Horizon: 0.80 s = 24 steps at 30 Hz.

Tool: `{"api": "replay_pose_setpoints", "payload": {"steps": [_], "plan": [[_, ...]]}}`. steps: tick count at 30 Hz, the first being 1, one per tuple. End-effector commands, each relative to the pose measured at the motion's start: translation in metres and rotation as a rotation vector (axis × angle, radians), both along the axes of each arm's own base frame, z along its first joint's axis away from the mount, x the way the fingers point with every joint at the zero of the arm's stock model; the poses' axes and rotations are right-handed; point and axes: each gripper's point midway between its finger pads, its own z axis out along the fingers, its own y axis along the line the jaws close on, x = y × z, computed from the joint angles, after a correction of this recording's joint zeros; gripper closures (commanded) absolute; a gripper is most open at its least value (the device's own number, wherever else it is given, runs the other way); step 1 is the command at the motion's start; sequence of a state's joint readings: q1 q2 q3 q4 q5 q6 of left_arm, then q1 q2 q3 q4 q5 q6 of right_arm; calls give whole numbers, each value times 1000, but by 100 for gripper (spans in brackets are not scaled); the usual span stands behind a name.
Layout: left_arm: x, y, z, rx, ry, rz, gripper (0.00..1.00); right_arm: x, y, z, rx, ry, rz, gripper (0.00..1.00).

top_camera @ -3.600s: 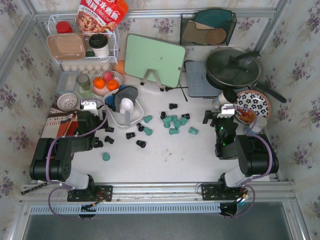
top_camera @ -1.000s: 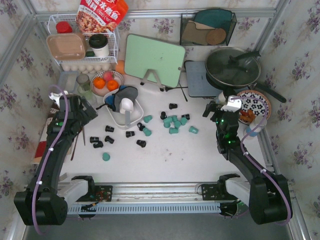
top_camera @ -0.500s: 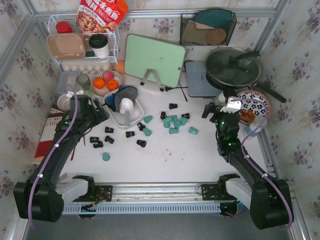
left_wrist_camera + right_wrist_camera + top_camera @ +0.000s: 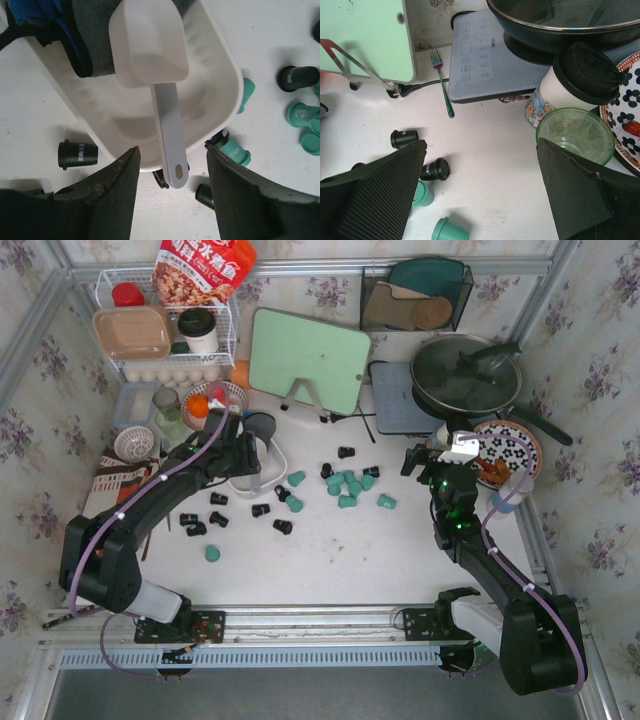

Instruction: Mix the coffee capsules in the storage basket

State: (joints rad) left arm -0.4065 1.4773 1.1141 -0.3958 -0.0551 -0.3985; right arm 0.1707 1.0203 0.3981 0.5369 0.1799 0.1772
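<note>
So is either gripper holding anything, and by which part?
Nothing is held. The left gripper stands open astride the handle end of the white scoop, not touching it; the right gripper is open and empty.

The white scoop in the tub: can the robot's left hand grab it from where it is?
Probably yes. The left hand hangs right over the handle of the scoop, which pokes out over the rim of the storage basket. One finger sits on each side, with nothing between them and the handle.
</note>
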Motion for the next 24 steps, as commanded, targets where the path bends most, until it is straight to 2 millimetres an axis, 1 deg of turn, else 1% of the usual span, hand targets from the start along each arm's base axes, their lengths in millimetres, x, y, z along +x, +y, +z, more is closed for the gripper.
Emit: {"api": "replay_pose_setpoints", "payload": {"steps": [1,4,8,12,13,17,22,24], "plan": [[4,5,-12,74,17,13,41,0,5,5,13,-13,22,0],[5,4,-25,109,51,11,41,0,6,4,15,-8,28,0],[6,4,-39,129,77,12,43,0,7,5,18,-12,35,0],[9,5,-49,145,84,16,44,0,8,6,19,-11,40,0],[10,5,-51,146,82,13,49,-1,8,5,19,-11,40,0],[17,-2,-60,140,94,-17,52,-1,9,5,20,-10,42,0],[21,-7,-76,143,128,-29,63,1,9,3,17,-3,45,0],[21,-8,-78,144,132,-29,73,1,9,2,17,-1,45,0]]}}
